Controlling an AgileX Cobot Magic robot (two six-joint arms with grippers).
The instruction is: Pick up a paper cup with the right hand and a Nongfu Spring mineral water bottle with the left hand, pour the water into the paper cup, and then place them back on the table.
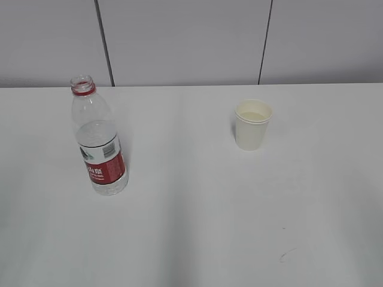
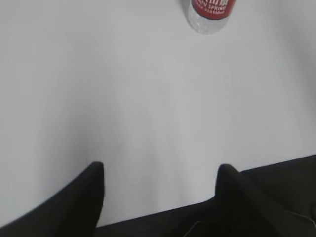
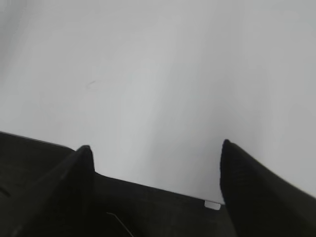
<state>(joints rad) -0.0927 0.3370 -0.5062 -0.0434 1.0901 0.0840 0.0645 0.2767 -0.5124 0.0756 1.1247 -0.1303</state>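
The Nongfu Spring mineral water bottle (image 1: 97, 137) stands upright and uncapped on the left of the white table (image 1: 191, 227), partly filled with clear water. Its base shows at the top of the left wrist view (image 2: 210, 14). The paper cup (image 1: 252, 124) stands upright at the right of centre, with pale liquid inside. No arm shows in the exterior view. My left gripper (image 2: 160, 170) is open and empty over bare table, well short of the bottle. My right gripper (image 3: 157, 148) is open and empty over bare table; the cup is out of its view.
A grey panelled wall (image 1: 191, 42) runs behind the table's far edge. A small dark mark (image 1: 286, 255) lies on the tabletop near the front right, and it also shows in the right wrist view (image 3: 91, 84).
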